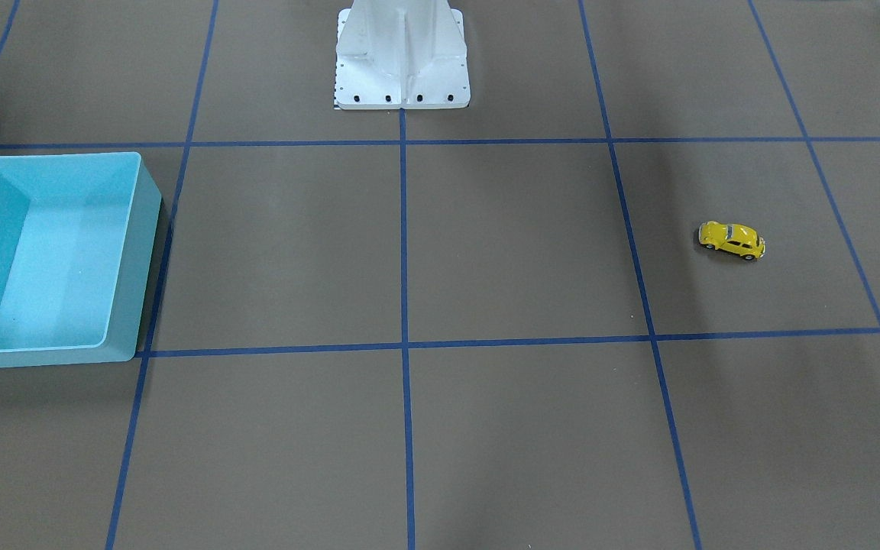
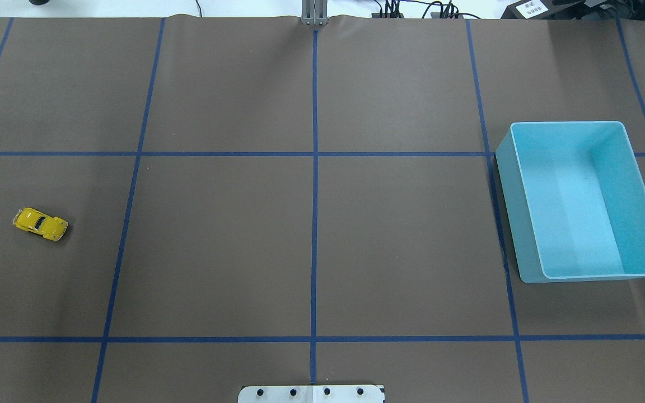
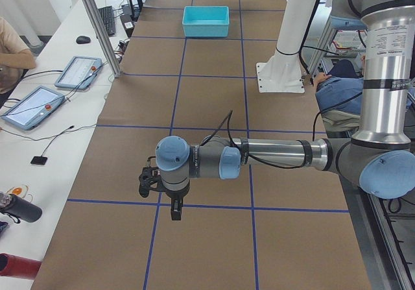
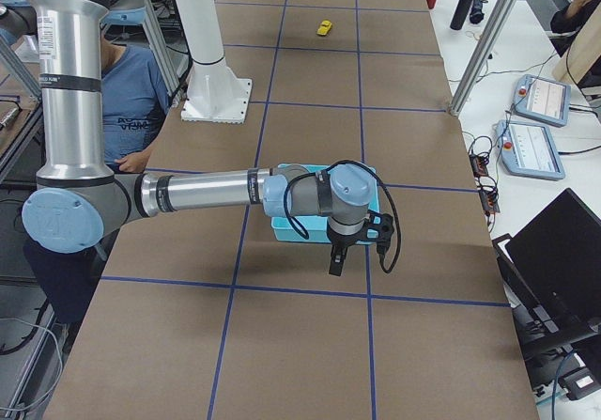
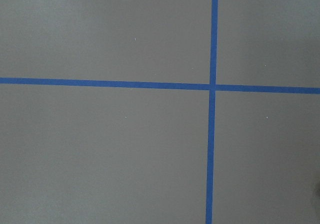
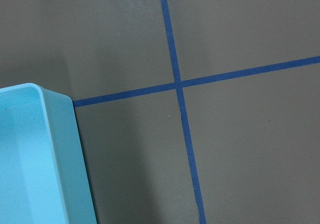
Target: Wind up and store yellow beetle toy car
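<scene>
The yellow beetle toy car (image 1: 731, 240) stands on its wheels on the brown table, alone on my left side (image 2: 40, 223), and shows small at the far end in the exterior right view (image 4: 324, 27). The turquoise bin (image 1: 138, 267) is empty on my right side (image 2: 510, 212). My left gripper (image 3: 174, 209) hangs over the table's left end and shows only in the exterior left view. My right gripper (image 4: 335, 258) hangs just past the bin (image 4: 282, 230) and shows only in the exterior right view. I cannot tell whether either is open. The right wrist view shows a bin corner (image 6: 60, 159).
The white robot pedestal (image 1: 402, 61) stands at the table's robot-side edge. Blue tape lines (image 5: 212, 87) form a grid. Side benches hold tablets (image 3: 39, 105), cables and a laptop (image 4: 563, 251). A seated person (image 4: 131, 91) is beside the pedestal.
</scene>
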Robot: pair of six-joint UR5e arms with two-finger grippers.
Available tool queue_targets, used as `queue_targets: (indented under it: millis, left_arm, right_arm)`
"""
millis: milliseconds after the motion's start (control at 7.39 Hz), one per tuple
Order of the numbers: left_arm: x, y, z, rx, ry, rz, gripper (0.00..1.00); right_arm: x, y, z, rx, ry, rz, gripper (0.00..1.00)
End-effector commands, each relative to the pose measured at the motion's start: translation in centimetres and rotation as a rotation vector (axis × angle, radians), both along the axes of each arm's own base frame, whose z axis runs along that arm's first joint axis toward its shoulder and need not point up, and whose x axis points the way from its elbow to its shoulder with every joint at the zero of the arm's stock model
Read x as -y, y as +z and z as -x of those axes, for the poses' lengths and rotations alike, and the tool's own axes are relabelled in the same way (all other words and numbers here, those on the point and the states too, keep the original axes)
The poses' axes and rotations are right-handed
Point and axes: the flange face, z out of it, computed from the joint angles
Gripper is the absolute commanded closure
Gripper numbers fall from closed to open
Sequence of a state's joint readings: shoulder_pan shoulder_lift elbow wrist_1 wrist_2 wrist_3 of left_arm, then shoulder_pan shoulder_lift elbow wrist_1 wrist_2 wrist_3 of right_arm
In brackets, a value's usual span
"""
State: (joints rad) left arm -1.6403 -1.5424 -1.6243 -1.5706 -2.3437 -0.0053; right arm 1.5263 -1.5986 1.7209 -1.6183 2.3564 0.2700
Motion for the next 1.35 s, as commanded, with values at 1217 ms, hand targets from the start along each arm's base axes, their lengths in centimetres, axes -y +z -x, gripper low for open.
queue_targets:
  millis: [1217]
  left_arm:
    - [3.3, -15.8, -18.3, -0.023, 0.437, -0.393, 0.00]
  right_arm:
    - [-0.5, 0.4, -0.3, 0.004, 0.005, 0.006, 0.00]
